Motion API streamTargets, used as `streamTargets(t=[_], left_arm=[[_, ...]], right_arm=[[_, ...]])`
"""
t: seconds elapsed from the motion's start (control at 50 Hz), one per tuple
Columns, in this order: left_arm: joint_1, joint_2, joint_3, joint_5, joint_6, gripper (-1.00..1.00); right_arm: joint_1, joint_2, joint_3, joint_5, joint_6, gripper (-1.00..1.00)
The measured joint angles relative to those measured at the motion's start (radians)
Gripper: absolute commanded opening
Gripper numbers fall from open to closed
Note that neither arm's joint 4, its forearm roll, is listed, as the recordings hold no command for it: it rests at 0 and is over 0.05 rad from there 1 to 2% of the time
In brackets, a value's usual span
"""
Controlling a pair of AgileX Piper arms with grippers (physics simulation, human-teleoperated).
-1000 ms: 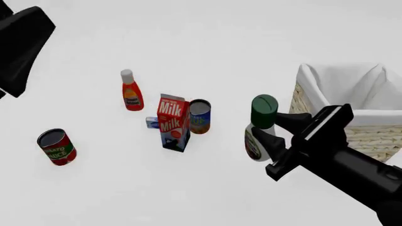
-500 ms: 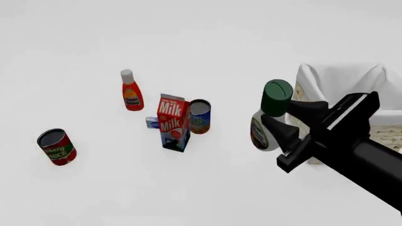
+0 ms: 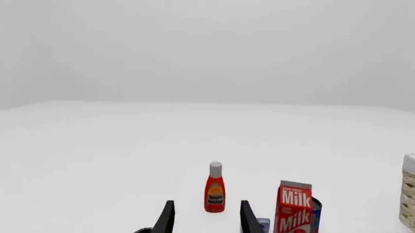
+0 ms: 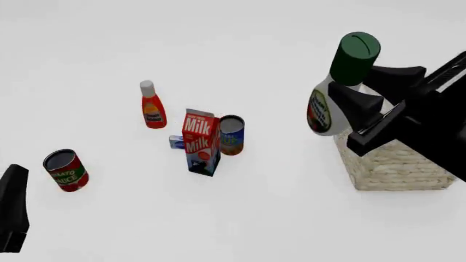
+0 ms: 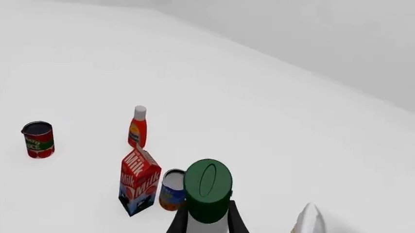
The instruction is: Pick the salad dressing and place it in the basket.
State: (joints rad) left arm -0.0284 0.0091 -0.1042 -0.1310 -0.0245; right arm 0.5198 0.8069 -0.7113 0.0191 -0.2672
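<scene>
You have the salad dressing (image 4: 331,101) up in the air, clear of the table, hanging at the near-left corner of the basket (image 4: 396,164) and well above its wicker wall; it is carried that high, I judge, so its base can pass over the rim before you lower it inside. The right gripper (image 4: 358,87) is clamped on the bottle at its neck, just below the dark green cap, 1 finger on each side, which leaves the wide body hanging free and tilted slightly. Your right arm comes in from the right edge of the table, raised and angled toward the far-left, and it hides the top and right side of the basket. Out on the table, the milk carton (image 4: 202,142) stands with the blue can (image 4: 231,135) just beside it, the red bottle (image 4: 151,106) farther back, and the tomato can (image 4: 65,170) toward the near-left. The left gripper (image 3: 206,218) sits low with its fingers apart and nothing between them.
</scene>
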Motion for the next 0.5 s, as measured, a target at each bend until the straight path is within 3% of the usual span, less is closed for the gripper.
streamTargets(t=[0.5], left_arm=[[0.063,-0.008,0.081,-0.003,-0.02,1.0]], right_arm=[[-0.195,0.023,-0.263,0.108,-0.019,-1.0]])
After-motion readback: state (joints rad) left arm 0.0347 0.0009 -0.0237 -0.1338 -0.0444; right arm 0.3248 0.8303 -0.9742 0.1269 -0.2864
